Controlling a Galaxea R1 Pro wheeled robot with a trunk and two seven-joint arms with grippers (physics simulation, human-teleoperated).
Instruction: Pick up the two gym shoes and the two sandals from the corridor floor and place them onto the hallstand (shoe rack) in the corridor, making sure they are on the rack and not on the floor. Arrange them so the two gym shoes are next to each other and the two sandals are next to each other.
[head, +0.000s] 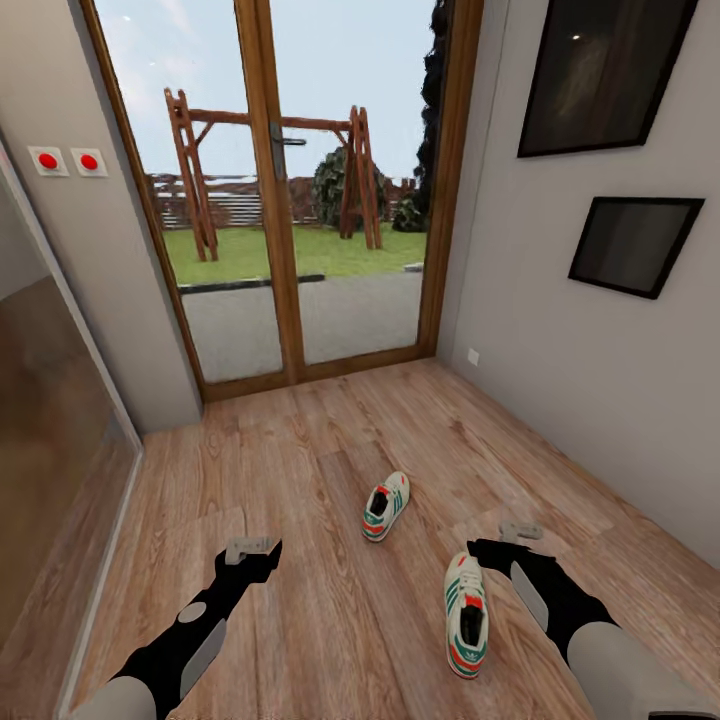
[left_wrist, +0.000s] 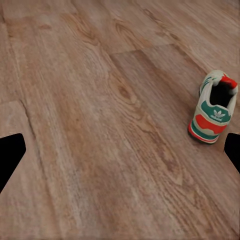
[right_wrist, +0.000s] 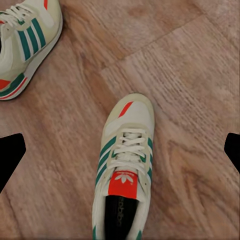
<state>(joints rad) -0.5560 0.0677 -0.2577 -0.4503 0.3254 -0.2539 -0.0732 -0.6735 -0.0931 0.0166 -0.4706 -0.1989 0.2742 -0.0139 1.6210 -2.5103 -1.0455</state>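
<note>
The robot is at the pick-up step. Both gym shoes lie on the corridor floor (head: 330, 470): the near sneaker (head: 466, 613) just beside the right gripper (head: 520, 531), the far sneaker (head: 386, 505) ahead. The right gripper's jaws stand spread and empty, as do the left gripper's (head: 250, 546). Next, the right must descend over the near sneaker. Its tongue carries a trefoil logo; the insole lettering is unreadable.

One gym shoe (left_wrist: 214, 108) upright on wood floor (left_wrist: 100, 130), heel toward cam; pincer fingertips (left_wrist: 10, 152) spread wide, nothing btwn.
</note>
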